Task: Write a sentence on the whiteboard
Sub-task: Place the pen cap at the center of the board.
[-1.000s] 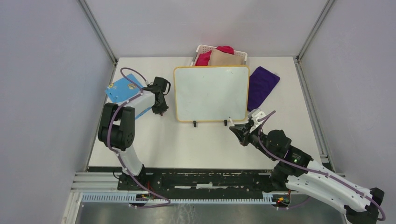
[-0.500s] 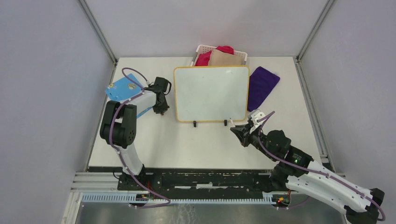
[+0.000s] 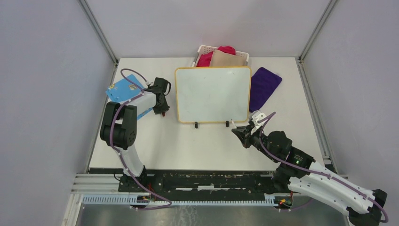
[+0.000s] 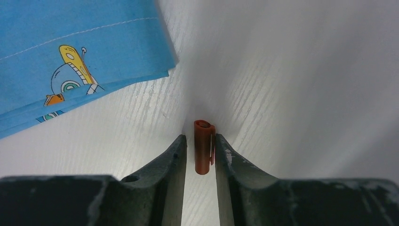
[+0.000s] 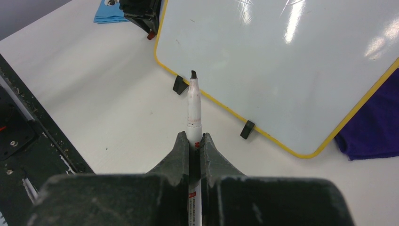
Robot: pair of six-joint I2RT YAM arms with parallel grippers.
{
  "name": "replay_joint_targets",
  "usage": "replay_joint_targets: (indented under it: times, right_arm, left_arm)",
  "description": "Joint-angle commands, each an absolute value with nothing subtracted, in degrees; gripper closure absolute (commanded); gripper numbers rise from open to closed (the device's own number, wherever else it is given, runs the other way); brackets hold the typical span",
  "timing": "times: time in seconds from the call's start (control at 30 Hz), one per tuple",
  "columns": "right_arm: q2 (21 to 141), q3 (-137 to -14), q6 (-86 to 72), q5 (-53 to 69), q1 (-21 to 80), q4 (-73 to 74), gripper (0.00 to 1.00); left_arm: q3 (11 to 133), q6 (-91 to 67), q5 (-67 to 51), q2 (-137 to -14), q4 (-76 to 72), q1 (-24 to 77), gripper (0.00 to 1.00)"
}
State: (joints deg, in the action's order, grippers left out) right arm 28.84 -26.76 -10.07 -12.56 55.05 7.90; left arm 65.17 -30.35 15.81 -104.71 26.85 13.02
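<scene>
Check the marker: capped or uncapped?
Uncapped: the marker shows a bare dark tip in the right wrist view; a red cap sits between the left jaws.

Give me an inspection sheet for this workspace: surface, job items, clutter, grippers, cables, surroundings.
Surface: white table.
Job's things: whiteboard lies flat, blank; no writing seen.
Clutter: blue cloth at left, purple cloth at right, basket of cloths behind the board.
Grippers: left gripper with jaws slightly apart around red cap; right gripper shut on uncapped marker, tip near the board's near edge.
Cables: purple cables along both arms.
Surroundings: grey walls, metal frame posts.
</scene>
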Motion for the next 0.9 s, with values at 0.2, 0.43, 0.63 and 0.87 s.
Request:
replay_joint_targets:
  times: [0.2, 0.43, 0.63, 0.87]
  right_arm:
    - [29.0, -29.5, -9.8, -12.8, 55.0, 6.8, 1.00]
    - [30.3, -31.0, -10.1, -12.3, 55.0, 7.0, 1.00]
    - [32.4, -32.7, -9.4, -11.4, 55.1, 7.2, 1.00]
    - [36.2, -35.4, -6.3, -6.1, 55.0, 3.4, 1.00]
  left_arm:
    - [64.2, -30.9, 13.4, -99.8, 27.6, 12.4, 0.49]
    - [64.3, -33.4, 13.8, -89.1, 30.0, 12.4, 0.35]
    - [59.4, -34.6, 10.8, -69.3, 28.5, 12.6, 0.28]
    - [56.4, -26.7, -3.2, -51.5, 20.0, 12.9, 0.17]
